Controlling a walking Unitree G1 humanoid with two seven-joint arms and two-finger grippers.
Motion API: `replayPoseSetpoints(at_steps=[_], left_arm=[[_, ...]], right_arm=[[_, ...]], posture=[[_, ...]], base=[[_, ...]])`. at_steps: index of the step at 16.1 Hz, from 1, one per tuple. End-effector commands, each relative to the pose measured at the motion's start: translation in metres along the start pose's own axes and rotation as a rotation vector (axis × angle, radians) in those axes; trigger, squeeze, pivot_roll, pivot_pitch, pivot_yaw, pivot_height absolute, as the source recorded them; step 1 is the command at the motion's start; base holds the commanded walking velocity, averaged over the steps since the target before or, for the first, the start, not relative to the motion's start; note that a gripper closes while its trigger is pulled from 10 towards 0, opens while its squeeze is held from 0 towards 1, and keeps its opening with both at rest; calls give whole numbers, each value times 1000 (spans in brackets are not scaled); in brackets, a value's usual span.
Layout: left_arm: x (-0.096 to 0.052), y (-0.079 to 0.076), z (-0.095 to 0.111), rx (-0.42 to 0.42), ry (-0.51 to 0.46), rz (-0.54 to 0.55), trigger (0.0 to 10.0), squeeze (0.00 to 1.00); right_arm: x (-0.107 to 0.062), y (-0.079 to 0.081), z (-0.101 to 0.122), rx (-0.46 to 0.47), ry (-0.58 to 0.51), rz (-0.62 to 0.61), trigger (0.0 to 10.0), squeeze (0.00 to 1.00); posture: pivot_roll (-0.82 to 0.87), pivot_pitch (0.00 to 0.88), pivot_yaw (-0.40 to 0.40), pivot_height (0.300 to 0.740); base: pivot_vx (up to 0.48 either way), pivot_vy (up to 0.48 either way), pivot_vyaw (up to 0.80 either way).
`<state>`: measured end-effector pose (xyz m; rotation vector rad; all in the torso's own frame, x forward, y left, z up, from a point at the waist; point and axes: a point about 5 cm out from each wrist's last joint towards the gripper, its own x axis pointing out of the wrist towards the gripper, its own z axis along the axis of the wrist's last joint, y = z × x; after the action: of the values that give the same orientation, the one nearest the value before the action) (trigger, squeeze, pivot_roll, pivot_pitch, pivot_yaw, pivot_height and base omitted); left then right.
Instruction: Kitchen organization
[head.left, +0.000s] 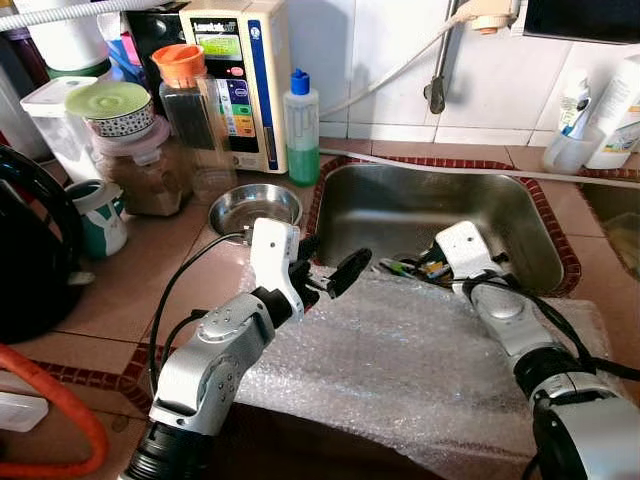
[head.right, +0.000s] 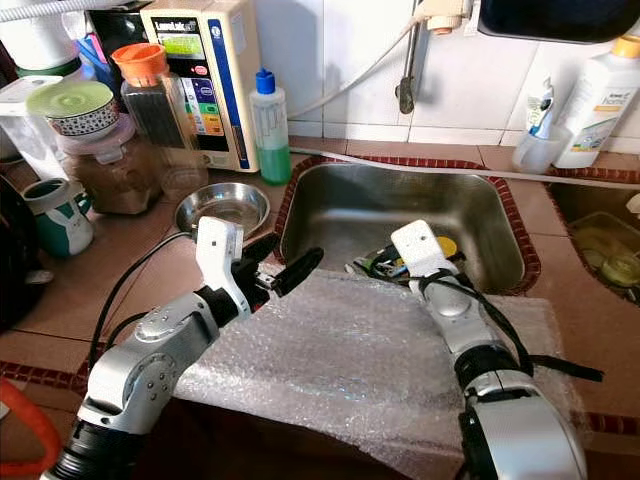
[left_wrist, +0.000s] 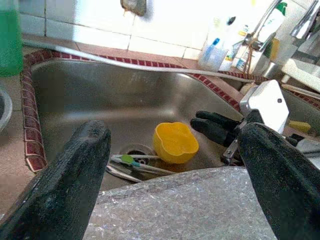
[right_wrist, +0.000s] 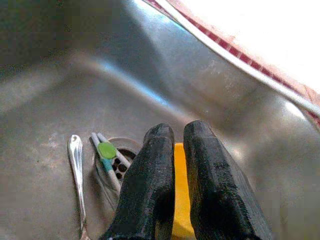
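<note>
Tiled kitchen counter w/ a steel sink (head.left: 520, 215) set in it; a sheet of bubble wrap (head.left: 400, 360) lies over the counter's front edge and the sink's near rim.

Right gripper (right_wrist: 177, 150) is down inside the sink, its 2 fingers (right_wrist: 210, 185) nearly together close to a yellow cup (left_wrist: 174, 142), which sits on the sink floor just beside the drain (right_wrist: 117, 162). By the drain lie a spoon (right_wrist: 76, 170) and a utensil w/ a green piece (right_wrist: 106, 151), apart from the gripper.

Left gripper (head.left: 335, 272) hangs above the bubble wrap at the sink's left front corner, fingers spread wide, holding nothing, touching nothing as far as can be seen.

Around: small steel bowl (head.left: 254, 208) on the counter left of the sink, green soap bottle (head.left: 302, 130) behind it, a white appliance (head.left: 240, 80) at the wall, jars (head.left: 140, 160) and a mug (head.left: 100, 215) further left. White bottles (head.right: 598, 95) stand behind the sink's right corner. Cables run along both arms.
</note>
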<state>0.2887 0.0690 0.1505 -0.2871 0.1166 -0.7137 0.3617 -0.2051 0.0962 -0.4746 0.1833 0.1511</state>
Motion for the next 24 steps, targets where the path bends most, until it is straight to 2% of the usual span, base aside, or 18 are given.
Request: replayPoseSetpoints(at_steps=[1, 3, 5, 7, 8, 11, 13, 14, 17, 19, 20, 21, 24], left_arm=[[1, 1, 3, 23, -5, 0, 10000, 1000], [1, 3, 4, 29, -10, 8, 10000, 1000], [2, 11, 10, 49, -50, 68, 10000, 1000], [3, 21, 13, 59, -73, 135, 10000, 1000], [3, 29, 18, 72, -94, 191, 10000, 1000], [-1, 54, 33, 108, -164, 350, 10000, 1000], [-2, 65, 36, 109, -173, 411, 10000, 1000], [-3, 72, 37, 139, -167, 454, 10000, 1000], [-1, 77, 32, 200, -131, 472, 10000, 1000], [-4, 88, 25, 217, -100, 569, 10000, 1000], [-10, 103, 22, 219, -83, 694, 10000, 0], [-12, 108, 20, 222, -70, 734, 10000, 0], [-15, 123, 16, 184, -39, 846, 10000, 0]], right_arm=[[-6, 5, -21, 36, 95, 22, 10000, 1000], [-3, 6, -12, 78, 45, 17, 10000, 1000], [2, 8, 11, 167, -87, 20, 10000, 1000], [5, 15, 29, 212, -185, 53, 10000, 1000], [5, 23, 43, 245, -265, 99, 10000, 1000], [0, 42, 72, 308, -409, 216, 10000, 1000], [-5, 52, 87, 308, -477, 272, 10000, 1000], [-11, 58, 99, 331, -521, 324, 10000, 1000], [-20, 65, 100, 332, -523, 363, 10000, 1000], [-32, 72, 89, 345, -483, 394, 10000, 1000], [-41, 75, 85, 366, -467, 411, 10000, 965], [-44, 76, 84, 378, -462, 409, 10000, 922], [-48, 75, 86, 386, -456, 403, 10000, 914]], posture=[[30, 0, 80, 740], [30, 0, 80, 740], [30, 0, 80, 740], [29, 0, 71, 740], [26, 0, 72, 740], [16, 0, 81, 740], [11, 0, 85, 740], [9, 0, 85, 740], [10, 0, 79, 740], [7, 0, 76, 740], [7, 0, 76, 740], [-1, 0, 72, 740], [-12, 0, 72, 740]], base=[[0, 0, 0], [0, 0, 0], [0, 0, 0], [0, 0, 0], [0, 0, 0], [0, 0, 0], [0, 0, 0], [0, 0, 0], [0, 0, 0], [0, 0, 0], [0, 0, 0], [0, 0, 0], [0, 0, 0]])
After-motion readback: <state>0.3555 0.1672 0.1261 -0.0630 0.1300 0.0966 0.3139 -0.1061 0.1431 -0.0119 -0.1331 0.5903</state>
